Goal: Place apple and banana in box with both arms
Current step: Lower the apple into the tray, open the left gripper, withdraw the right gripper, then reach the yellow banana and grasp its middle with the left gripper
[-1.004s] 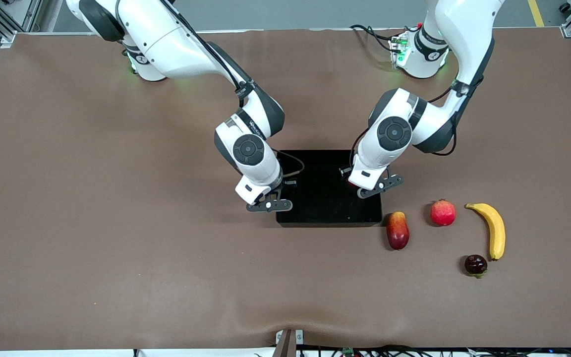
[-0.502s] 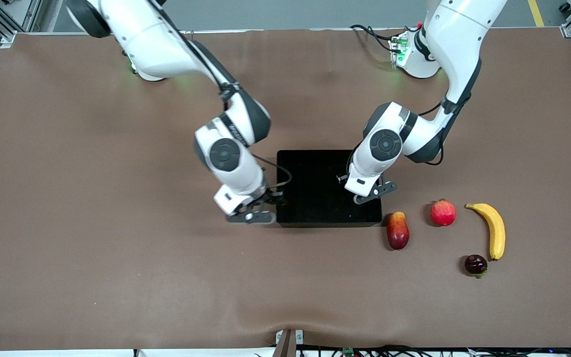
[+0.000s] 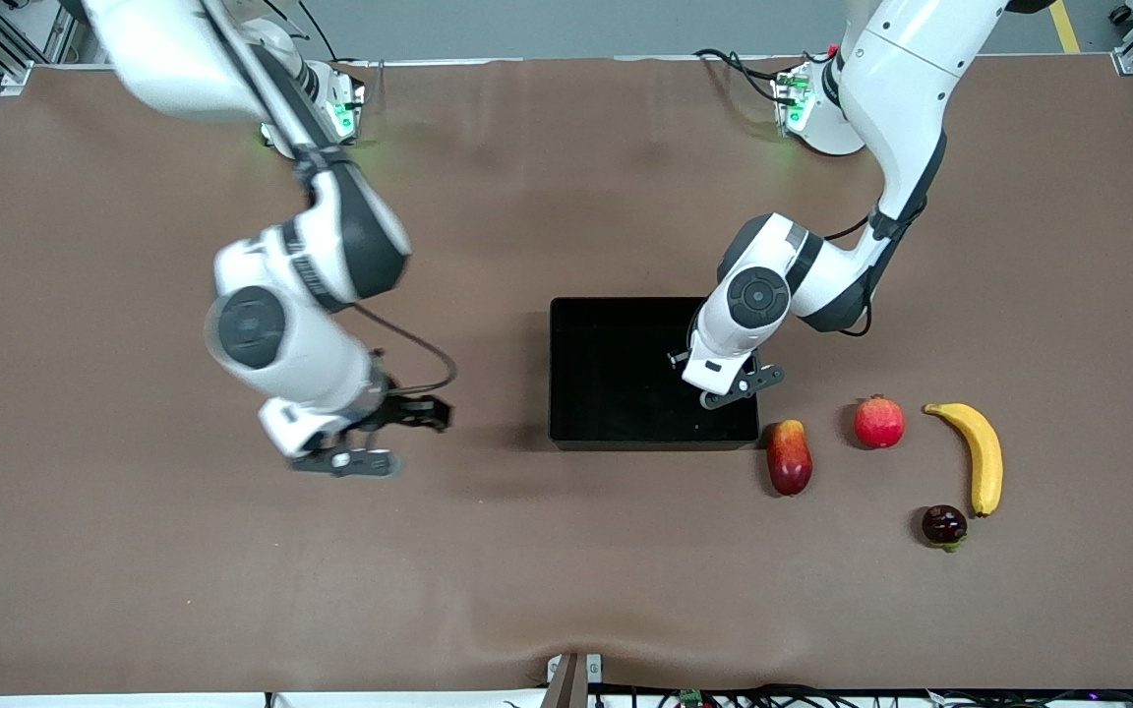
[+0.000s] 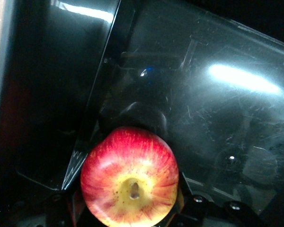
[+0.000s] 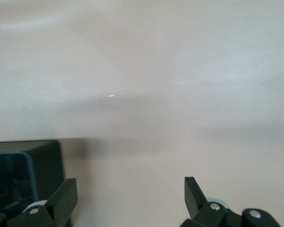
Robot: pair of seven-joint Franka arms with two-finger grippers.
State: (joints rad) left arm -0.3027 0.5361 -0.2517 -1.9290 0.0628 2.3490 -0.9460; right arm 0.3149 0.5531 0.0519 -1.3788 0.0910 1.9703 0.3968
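The apple (image 4: 129,177) sits between the fingers of my left gripper (image 4: 130,201), which is just starting to open. My left gripper (image 3: 734,386) hangs over the black box (image 3: 616,374), at the box's end toward the left arm; in the front view the wrist hides the apple. The banana (image 3: 980,455) lies on the table toward the left arm's end, apart from the box. My right gripper (image 3: 380,435) is open and empty (image 5: 128,189) over bare table beside the box, toward the right arm's end. A corner of the box (image 5: 26,165) shows in the right wrist view.
A red-orange mango (image 3: 789,457) lies close to the box's near corner. A pinkish-red ball with a nub (image 3: 879,421) lies between the mango and the banana. A small dark fruit (image 3: 944,525) lies by the banana's near tip.
My right arm has swung away from the box's edge toward the right arm's end of the table. My left gripper with the apple has shifted only slightly over the box.
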